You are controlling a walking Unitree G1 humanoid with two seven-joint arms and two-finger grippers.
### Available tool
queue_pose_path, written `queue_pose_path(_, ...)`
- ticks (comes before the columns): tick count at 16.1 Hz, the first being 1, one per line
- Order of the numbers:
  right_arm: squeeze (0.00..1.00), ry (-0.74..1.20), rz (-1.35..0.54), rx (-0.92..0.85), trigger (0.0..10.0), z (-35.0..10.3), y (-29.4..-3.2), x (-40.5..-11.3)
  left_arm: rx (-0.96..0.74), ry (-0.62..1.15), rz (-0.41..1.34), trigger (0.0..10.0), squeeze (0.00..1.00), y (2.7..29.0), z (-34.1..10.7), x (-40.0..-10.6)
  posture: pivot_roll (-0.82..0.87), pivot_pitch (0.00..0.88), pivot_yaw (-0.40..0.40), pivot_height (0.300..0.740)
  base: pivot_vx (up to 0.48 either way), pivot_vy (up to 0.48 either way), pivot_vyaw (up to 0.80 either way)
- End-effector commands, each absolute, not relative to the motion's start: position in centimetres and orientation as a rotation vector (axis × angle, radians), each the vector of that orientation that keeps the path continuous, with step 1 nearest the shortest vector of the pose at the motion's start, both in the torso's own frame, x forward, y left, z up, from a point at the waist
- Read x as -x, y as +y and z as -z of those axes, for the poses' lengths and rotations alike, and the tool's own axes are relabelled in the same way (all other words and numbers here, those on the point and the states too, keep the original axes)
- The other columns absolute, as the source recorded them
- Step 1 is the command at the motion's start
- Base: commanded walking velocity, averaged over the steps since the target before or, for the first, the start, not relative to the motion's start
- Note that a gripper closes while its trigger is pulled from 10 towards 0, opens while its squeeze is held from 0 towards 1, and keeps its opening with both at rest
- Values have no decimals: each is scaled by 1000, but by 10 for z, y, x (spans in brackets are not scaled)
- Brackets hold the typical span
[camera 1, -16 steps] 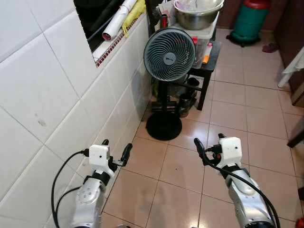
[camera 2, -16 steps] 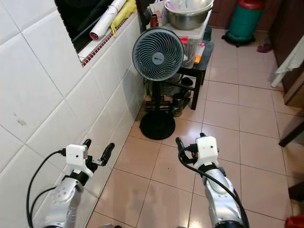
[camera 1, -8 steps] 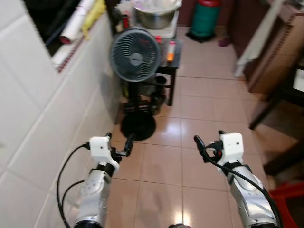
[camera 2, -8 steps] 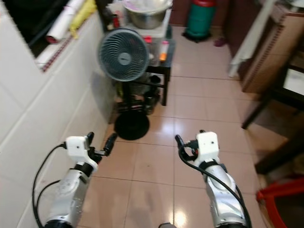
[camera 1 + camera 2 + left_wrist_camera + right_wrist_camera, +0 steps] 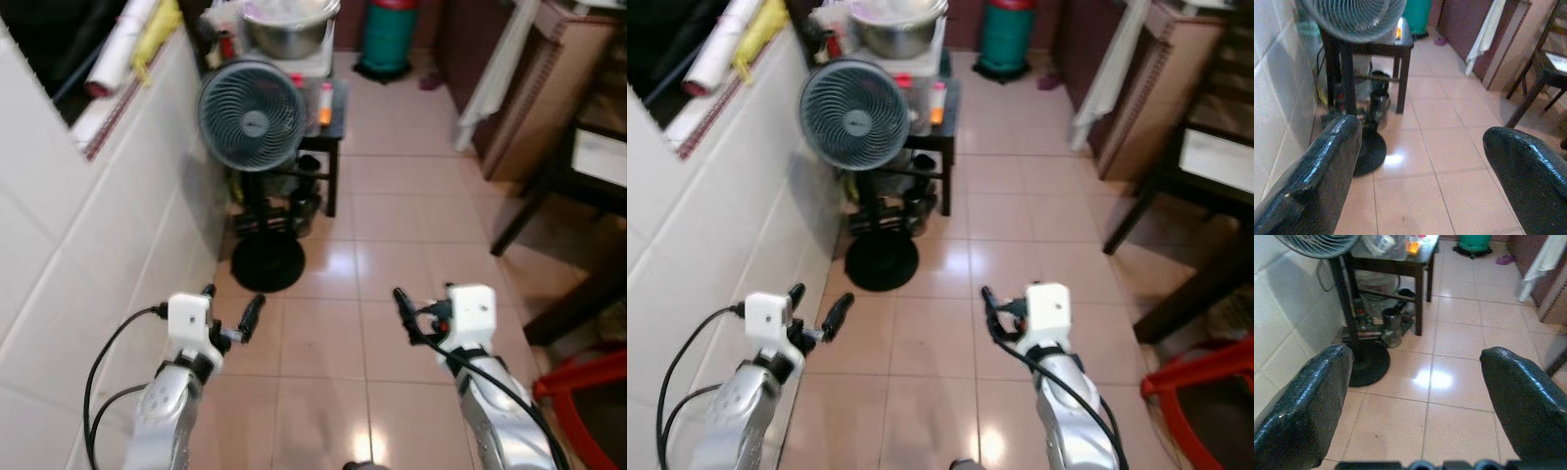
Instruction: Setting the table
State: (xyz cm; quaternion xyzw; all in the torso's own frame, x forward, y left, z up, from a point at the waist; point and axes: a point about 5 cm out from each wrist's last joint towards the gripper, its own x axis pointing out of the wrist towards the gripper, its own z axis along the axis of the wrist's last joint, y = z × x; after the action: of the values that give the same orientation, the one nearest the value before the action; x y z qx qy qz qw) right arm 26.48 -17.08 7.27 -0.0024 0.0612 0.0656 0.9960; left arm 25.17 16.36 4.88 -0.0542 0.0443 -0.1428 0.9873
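Tiled floor (image 5: 392, 206), pinkish and glossy, takes up most of the scene, with a white tiled wall (image 5: 59, 245) along the left. Far right stands a dark wooden chair (image 5: 578, 166), its slatted back and pale seat visible; a red plastic stool or basket (image 5: 588, 392) sits near right. Far left, a grey pedestal fan (image 5: 252, 115) stands in front of a small dark side table (image 5: 328, 127) that carries a steel bowl (image 5: 284, 24). No plates or cutlery can be made out, so the tableware's location cannot be told. If the steel bowl is wanted, it would likely be stiff, light and slippery, best pinched at the rim. Left gripper (image 5: 231, 315) and right gripper (image 5: 423, 311) hover near, fingers spread wide, holding nothing.
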Motion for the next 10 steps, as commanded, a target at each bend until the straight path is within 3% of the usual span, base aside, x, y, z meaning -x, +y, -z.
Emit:
queue_pose_path(1, 0, 120, -84, -3, 10000, -75, -175, -259, 91, 102, 316, 10000, 0, 167, -48, -243, -21, 127, 52, 740, 0, 0, 0)
queue_pose_path(10, 0, 121, -26, 5, 10000, -84, -194, -220, 50, 154, 326, 10000, 0, 177, -48, -220, -78, 116, 58, 740, 0, 0, 0)
